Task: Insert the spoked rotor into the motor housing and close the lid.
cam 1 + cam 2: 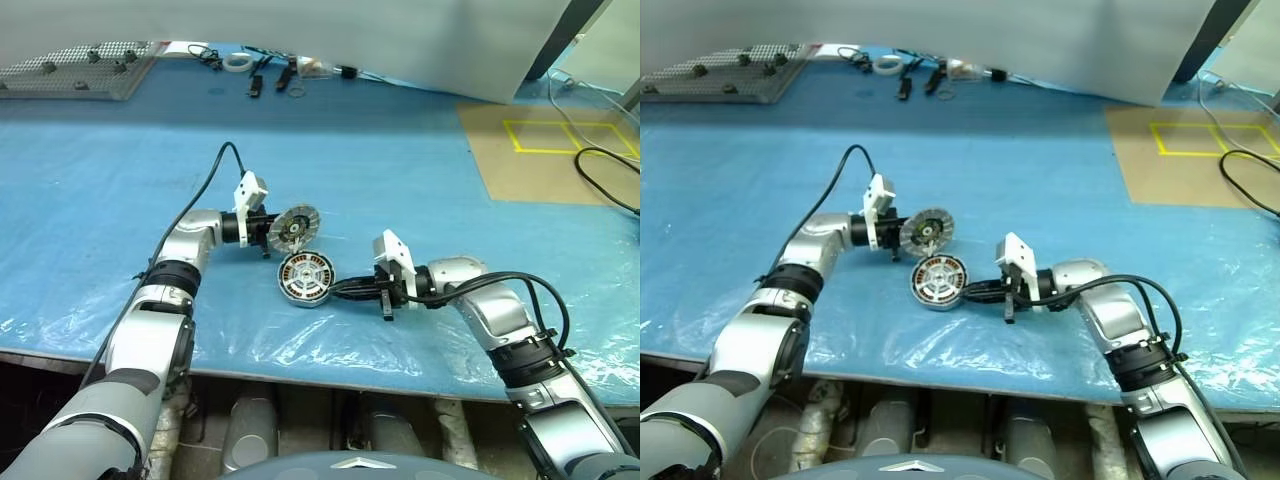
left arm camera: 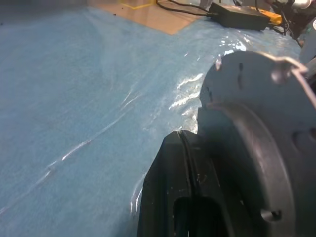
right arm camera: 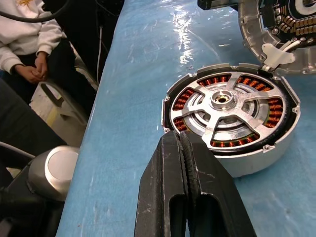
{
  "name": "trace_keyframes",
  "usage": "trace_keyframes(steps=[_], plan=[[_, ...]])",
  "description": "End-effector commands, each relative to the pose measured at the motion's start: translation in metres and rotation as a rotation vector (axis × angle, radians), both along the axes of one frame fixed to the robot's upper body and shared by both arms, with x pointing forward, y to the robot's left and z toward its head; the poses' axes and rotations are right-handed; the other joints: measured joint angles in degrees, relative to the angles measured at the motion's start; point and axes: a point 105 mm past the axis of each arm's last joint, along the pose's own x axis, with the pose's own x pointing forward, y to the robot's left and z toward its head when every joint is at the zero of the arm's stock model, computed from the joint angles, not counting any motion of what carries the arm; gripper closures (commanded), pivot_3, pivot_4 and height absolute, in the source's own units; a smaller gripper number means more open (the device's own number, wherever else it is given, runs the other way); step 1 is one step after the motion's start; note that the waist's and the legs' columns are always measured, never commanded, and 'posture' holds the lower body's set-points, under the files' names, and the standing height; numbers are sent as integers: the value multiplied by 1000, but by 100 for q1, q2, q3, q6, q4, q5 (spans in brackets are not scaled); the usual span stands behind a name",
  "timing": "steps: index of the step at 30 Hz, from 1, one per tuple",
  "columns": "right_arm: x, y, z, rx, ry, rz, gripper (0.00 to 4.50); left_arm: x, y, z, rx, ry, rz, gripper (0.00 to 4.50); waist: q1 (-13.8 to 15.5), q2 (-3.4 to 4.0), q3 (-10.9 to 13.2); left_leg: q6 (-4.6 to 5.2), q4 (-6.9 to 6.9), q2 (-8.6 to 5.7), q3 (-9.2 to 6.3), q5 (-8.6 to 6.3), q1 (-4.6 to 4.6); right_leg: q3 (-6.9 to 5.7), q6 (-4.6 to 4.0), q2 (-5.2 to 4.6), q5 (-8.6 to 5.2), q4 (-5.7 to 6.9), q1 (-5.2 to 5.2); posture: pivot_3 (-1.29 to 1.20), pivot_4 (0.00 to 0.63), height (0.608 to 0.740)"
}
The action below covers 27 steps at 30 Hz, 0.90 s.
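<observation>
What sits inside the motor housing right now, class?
Inside the motor housing a silver spoked rotor lies flat, with copper windings showing through its openings. The parts of the winding ring beneath its spokes are covered.

Even, bright overhead light falls across the blue plastic sheet (image 1: 400,180), which throws white glare in its wrinkles beside the motor housing (image 3: 232,118); the close lid (image 2: 256,143) looks soft and blurred.
</observation>
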Motion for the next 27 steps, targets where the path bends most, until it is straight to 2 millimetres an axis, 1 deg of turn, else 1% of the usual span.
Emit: trace_keyframes(steps=[1,4,7,11,14,18,22,27], plan=[[-1,-4,14,29,-43,-8,4472,-2,-6,10,-2,-42,-47,4500,-8,-1,0,0,-1,0,0,0,0,0,2,0,1,-1,0,0,150,740],[1,-12,18,30,-66,-37,4472,-7,-9,10,8,-48,-84,4500,-3,-1,1,0,-3,0,0,0,-2,-1,11,0,6,-5,0,0,150,740],[7,-27,21,22,-121,-95,4472,-9,-10,12,14,-59,-105,4500,5,-1,1,0,-5,-1,0,0,-3,-2,10,0,6,-9,0,0,150,740],[8,-50,16,-10,-127,-152,4472,-12,-8,10,24,-55,-111,4500,12,-1,1,1,-6,-2,0,0,-5,-2,10,-1,6,-18,2,0,150,740],[4,-60,13,-18,-125,-172,4472,-15,-9,11,27,-58,-130,4500,10,-1,1,1,-10,-2,0,0,-5,-5,12,1,7,-25,4,0,150,740],[-2,-65,12,-19,-127,-176,4472,-21,-13,17,29,-74,-172,4500,6,-1,1,1,-13,-1,-1,-1,-7,-8,12,1,7,-28,3,0,150,740],[-3,-63,14,-16,-141,-173,4472,-25,-16,20,33,-81,-198,4500,-3,-1,1,1,-12,-1,-1,-1,-6,-7,10,1,6,-29,3,0,150,740],[-5,-60,19,-18,-159,-158,4472,-29,-20,18,50,-79,-227,4500,-1,-1,1,1,-12,-1,-1,-1,-6,-8,8,1,5,-31,4,0,150,740]])
